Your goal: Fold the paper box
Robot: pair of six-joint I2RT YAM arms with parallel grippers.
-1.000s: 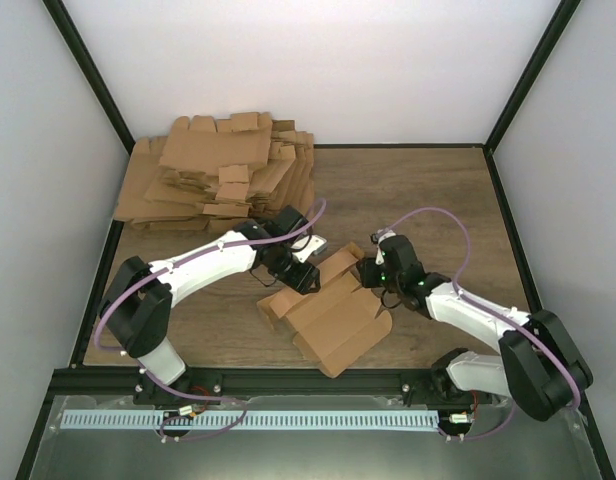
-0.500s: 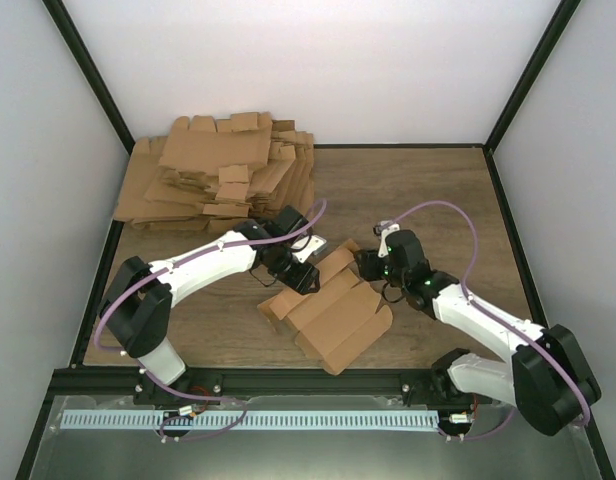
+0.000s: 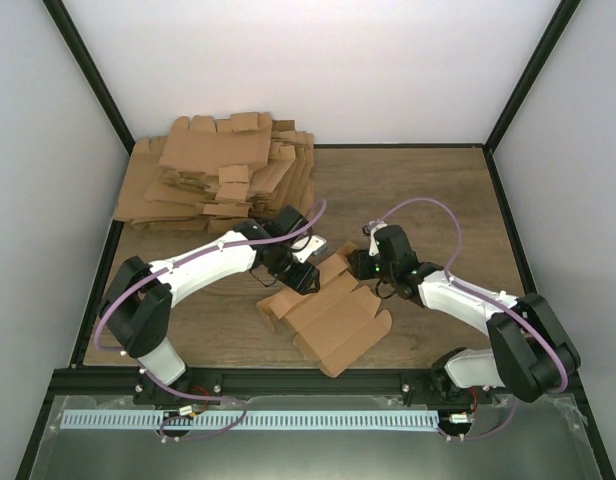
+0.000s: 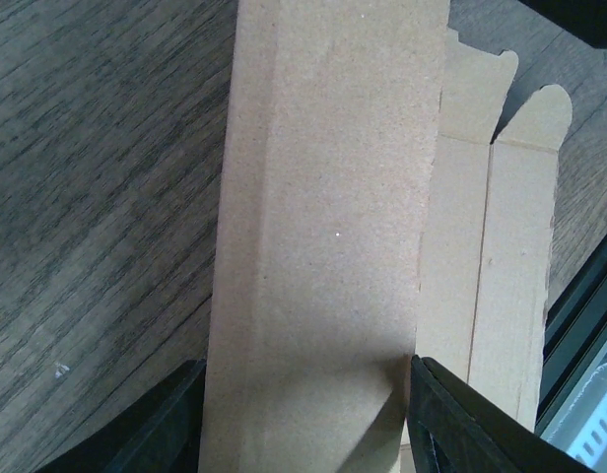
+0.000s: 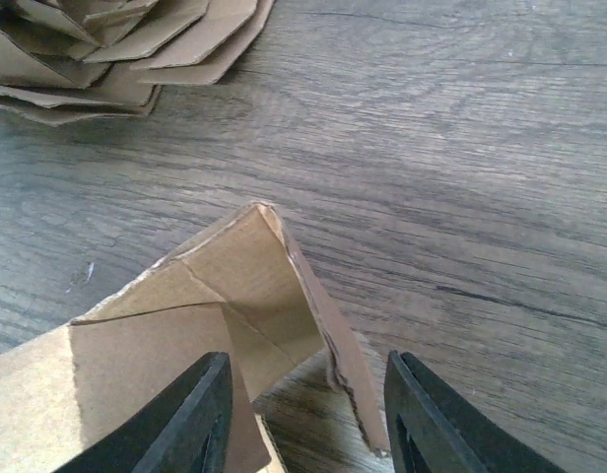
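The enclosure is white-walled, with a wooden table and a pile of flat blanks at the upper left of the overhead frame. The paper box lies at the centre of that frame, well apart from the pile and part-formed, with several flaps splayed on the wood.

Change noted: over the last second your right arm has reached further toward frame centre. The right gripper is now at the box's upper right corner and its jaws have widened. In the right wrist view they stand parted, with a raised flap loose between them. I judge that hand released, not grasping.

The left gripper has not shifted. In its wrist view the fingers sit against both long edges of a box panel, so it appears clenched across that panel, pinning the work.

Finding: you hold the box on one side only. The raised flap is not yet tucked, so the fold is unfinished.
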